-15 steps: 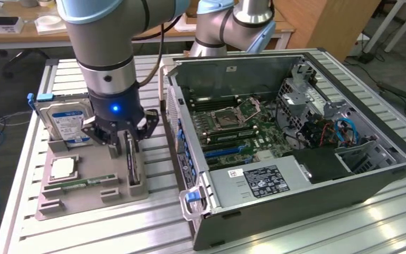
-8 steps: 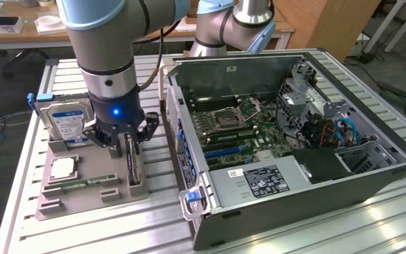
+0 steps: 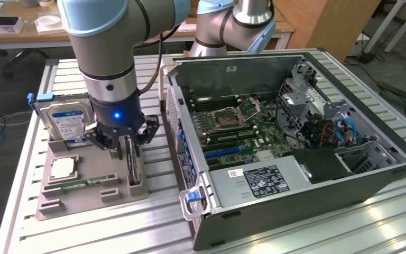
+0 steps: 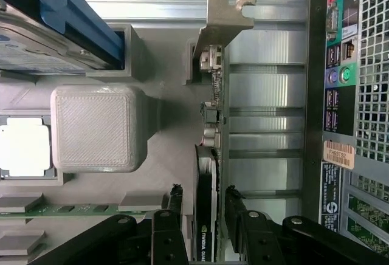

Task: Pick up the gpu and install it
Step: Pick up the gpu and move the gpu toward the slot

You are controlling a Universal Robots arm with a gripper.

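- Containers in the exterior view: we see a grey holder tray (image 3: 55,203) on the slatted table (image 3: 372,222) at the exterior view's left. An open computer case (image 3: 259,211) lies at the exterior view's right.
- In the tray, a blue-labelled hard drive (image 3: 63,123) stands upright at the far end. A processor chip (image 3: 62,168) lies flat nearer, and a memory stick (image 3: 83,183) lies nearer still.
- The gpu (image 3: 133,168) stands on edge in the tray's slot on the side toward the case. The gripper (image 3: 127,151) hangs over it with fingers spread to either side.
- Inside the case the motherboard (image 3: 238,132) lies exposed, with a power supply (image 3: 259,180) at the near end.
- A narrow strip of table separates the tray's edge from the case wall.
- In the wrist view the gpu (image 4: 214,125) shows edge-on, with its silver bracket (image 4: 222,16) at the end away from the gripper (image 4: 203,201).
- The fingers (image 4: 238,216) flank the card with a sliver of room on each side, so we call the tool part open and holding nothing.
- The hard drive (image 4: 36,40) sits in its pocket, and the processor chip (image 4: 24,146) lies beside a grey block (image 4: 97,128) of the tray.
- The case's port panel (image 4: 340,64) runs alongside the card, with bare table between them.
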